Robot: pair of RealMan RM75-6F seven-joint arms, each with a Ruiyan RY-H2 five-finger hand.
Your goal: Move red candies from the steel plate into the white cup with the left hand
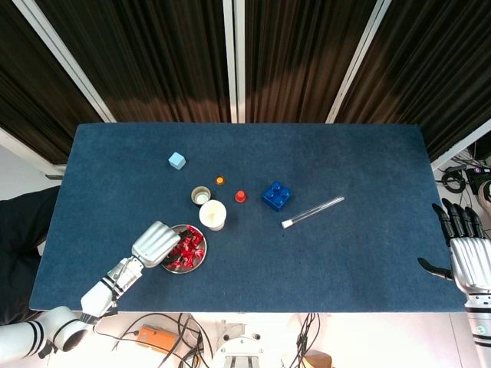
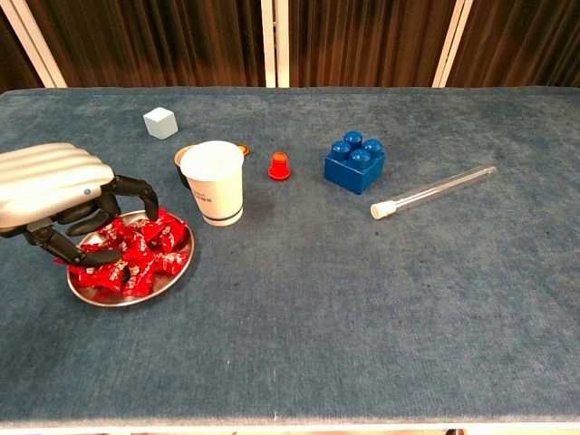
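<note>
The steel plate [image 1: 201, 260] [image 2: 128, 303] lies near the table's front left, piled with red candies [image 1: 189, 247] [image 2: 148, 248]. Just behind it to the right stands the white cup [image 1: 212, 215] [image 2: 214, 181], upright. My left hand [image 1: 156, 242] [image 2: 62, 192] hovers over the plate's left half, palm down. Its fingers [image 2: 138, 194] curl down into the pile and touch the candies, with the thumb apart from them; no candy is lifted. My right hand [image 1: 468, 259] hovers spread at the table's right edge and holds nothing. The chest view does not show it.
Behind the cup sit a small round tin [image 1: 201, 195] [image 2: 184, 156], an orange cap [image 1: 220, 181] and a red cap [image 1: 240, 196] [image 2: 279, 166]. A pale blue cube [image 1: 177, 160] [image 2: 160, 122] lies further back left. A blue brick [image 1: 275, 195] [image 2: 354, 163] and a test tube [image 1: 313, 211] [image 2: 435, 191] lie to the right.
</note>
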